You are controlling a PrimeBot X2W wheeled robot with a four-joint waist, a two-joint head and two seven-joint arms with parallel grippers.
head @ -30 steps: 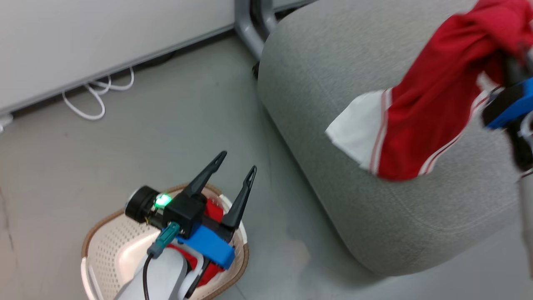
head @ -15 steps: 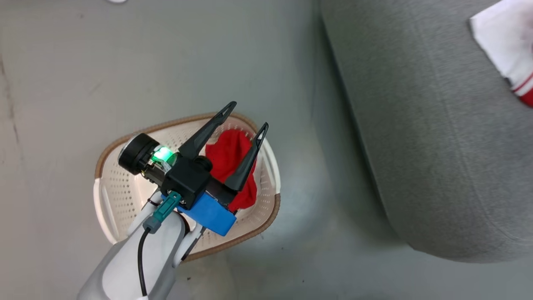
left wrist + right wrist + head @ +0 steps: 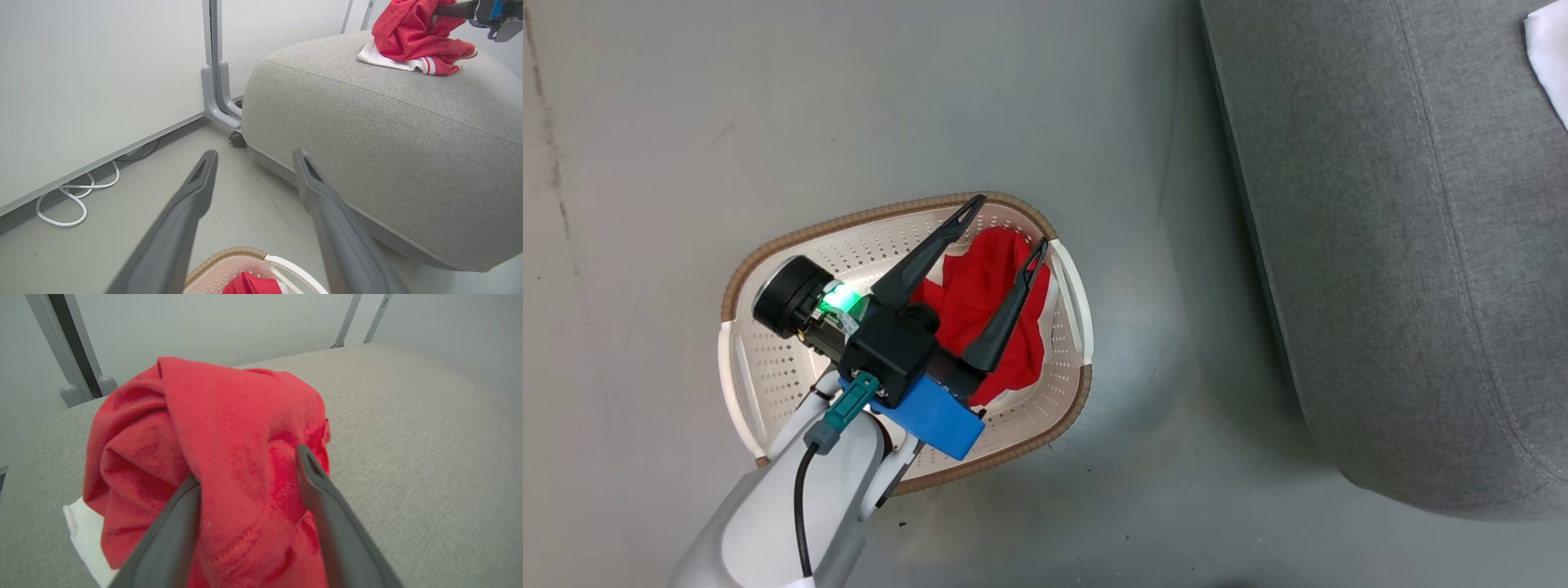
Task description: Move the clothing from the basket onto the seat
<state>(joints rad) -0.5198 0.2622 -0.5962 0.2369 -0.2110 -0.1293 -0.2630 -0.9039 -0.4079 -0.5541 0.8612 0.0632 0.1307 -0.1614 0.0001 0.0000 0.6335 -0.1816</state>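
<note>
The cream basket [image 3: 849,219] stands on the floor with a red garment [image 3: 980,278] bunched in its right half. My left gripper [image 3: 1009,222] hovers above that garment, open and holding nothing; the left wrist view shows its gripper [image 3: 254,157] with the basket rim [image 3: 229,253] below. The grey seat [image 3: 1405,245] lies to the right. On top of the seat [image 3: 388,122] rests another red garment [image 3: 412,32] with white parts [image 3: 376,57]. My right gripper [image 3: 247,465] is open, with the red cloth [image 3: 212,416] heaped between and over its fingers.
A grey metal post [image 3: 214,81] and a pale wall panel stand behind the seat's corner. A white cable [image 3: 73,200] loops on the floor along the wall. Bare grey floor separates basket and seat.
The head camera has swung down onto the basket, so the right gripper and its red garment have left that view. The left gripper stays open above the basket.
</note>
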